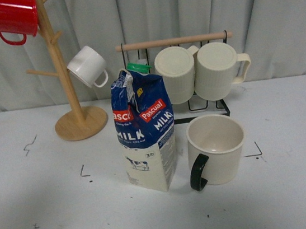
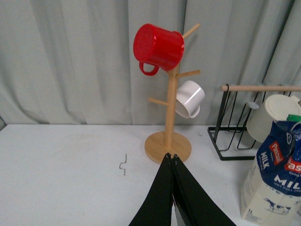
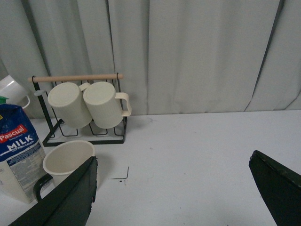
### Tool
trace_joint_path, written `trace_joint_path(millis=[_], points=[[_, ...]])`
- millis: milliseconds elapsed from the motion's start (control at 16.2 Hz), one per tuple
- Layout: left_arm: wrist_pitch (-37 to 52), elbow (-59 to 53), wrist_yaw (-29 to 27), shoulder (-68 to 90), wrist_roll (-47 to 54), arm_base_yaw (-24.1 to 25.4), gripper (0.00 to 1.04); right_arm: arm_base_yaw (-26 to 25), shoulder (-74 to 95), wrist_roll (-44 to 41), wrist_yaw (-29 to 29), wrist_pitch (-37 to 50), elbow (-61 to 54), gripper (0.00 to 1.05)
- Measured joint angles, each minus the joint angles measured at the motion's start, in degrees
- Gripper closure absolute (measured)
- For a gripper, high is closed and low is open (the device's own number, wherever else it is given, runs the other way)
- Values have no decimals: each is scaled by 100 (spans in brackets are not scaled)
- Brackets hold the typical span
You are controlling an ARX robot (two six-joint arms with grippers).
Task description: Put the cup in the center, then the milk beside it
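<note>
The cup [image 1: 216, 148], a wide cream mug with a black handle facing the front, stands upright on the white table. The milk [image 1: 144, 130], a blue and cream Pascual carton with a green cap, stands upright right beside it on its left, almost touching. Both lie between the corner marks. Neither gripper shows in the front view. My left gripper [image 2: 171, 156] is shut and empty, left of the milk [image 2: 275, 174]. My right gripper [image 3: 173, 162] is wide open and empty, right of the cup [image 3: 66, 160] and the milk [image 3: 19, 150].
A wooden mug tree [image 1: 69, 80] at the back left holds a red mug [image 1: 13, 17] and a small white mug [image 1: 87, 66]. A black wire rack [image 1: 194, 81] with a wooden bar holds two ribbed cream mugs [image 1: 198, 72] behind the cup. A grey curtain hangs behind.
</note>
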Motion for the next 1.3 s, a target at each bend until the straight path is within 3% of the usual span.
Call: trace_joint_path(millis=[556,1236,1298], points=[[-881,-713,7,-1585,0,0,103,0,0,0,0,0,0,6],[-1941,-713,9,-2723,0,0,103,0,0,0,0,2,0,6],[-2730,-708,7,-3230,2,0,103,0,0,0,0,0,0,6]])
